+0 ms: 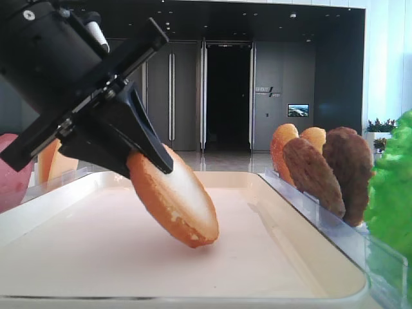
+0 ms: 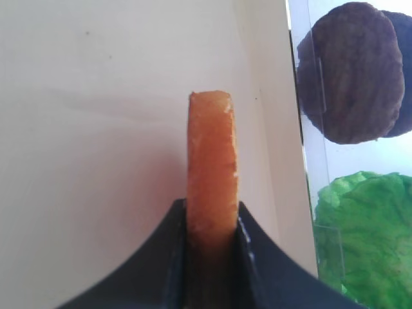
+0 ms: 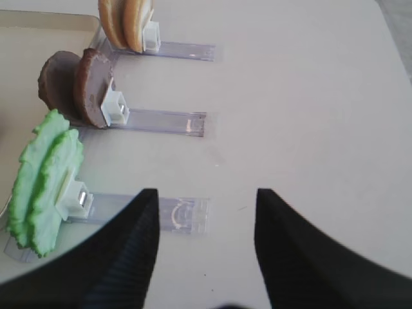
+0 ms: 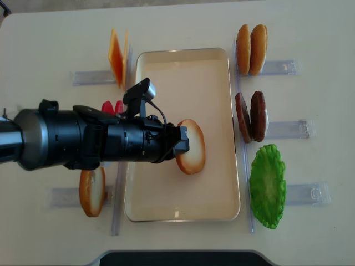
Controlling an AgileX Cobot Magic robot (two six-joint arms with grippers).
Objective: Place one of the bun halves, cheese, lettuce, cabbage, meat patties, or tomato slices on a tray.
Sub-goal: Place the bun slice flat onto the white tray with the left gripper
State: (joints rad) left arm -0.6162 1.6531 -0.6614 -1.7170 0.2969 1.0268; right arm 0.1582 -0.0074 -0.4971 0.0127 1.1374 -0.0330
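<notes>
Pale beige tabletop (image 4: 310,27) bearing a cream-white rectangular rimmed tray (image 4: 183,208). Left gripper (image 4: 182,145): black fingers (image 1: 145,138) pinching a tilted golden-rimmed round bun half (image 4: 192,147), lower edge touching the tray's middle. Right gripper (image 3: 206,248): fingers spread, right of the tray.

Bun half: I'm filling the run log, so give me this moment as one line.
left hand: shut on bun half | bun half: tilted over tray, low edge near floor | right hand: open, holding nothing
</notes>
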